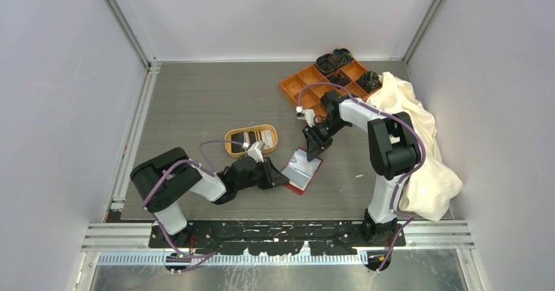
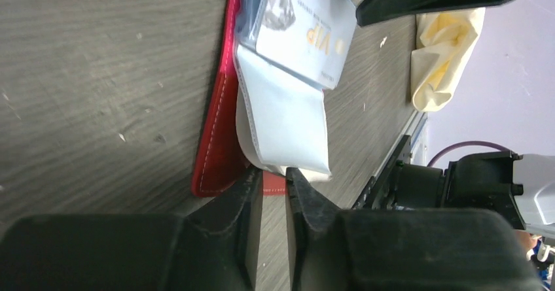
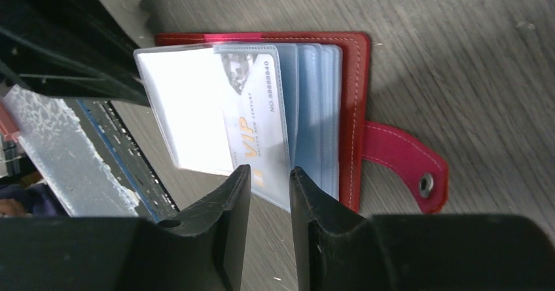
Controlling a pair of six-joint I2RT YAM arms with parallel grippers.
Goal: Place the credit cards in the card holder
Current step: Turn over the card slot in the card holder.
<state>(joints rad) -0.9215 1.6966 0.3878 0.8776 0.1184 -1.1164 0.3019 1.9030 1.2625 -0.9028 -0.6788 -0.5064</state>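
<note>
Two claws flank the open card holder [image 1: 304, 168]: left gripper [image 2: 274, 172] at its near end, right gripper [image 3: 270, 171] over the sleeved VIP card [image 3: 258, 127]. Both jaws are barely parted; whether either is pinching anything, I cannot tell.

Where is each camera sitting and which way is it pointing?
Top external: above and behind the bases, facing down at the table; left arm and right arm whole.
Left wrist: on the left arm, facing past the left gripper at the card holder.
Right wrist: on the right arm, facing past the right gripper at it.
Both wrist views share the VIP card.
</note>
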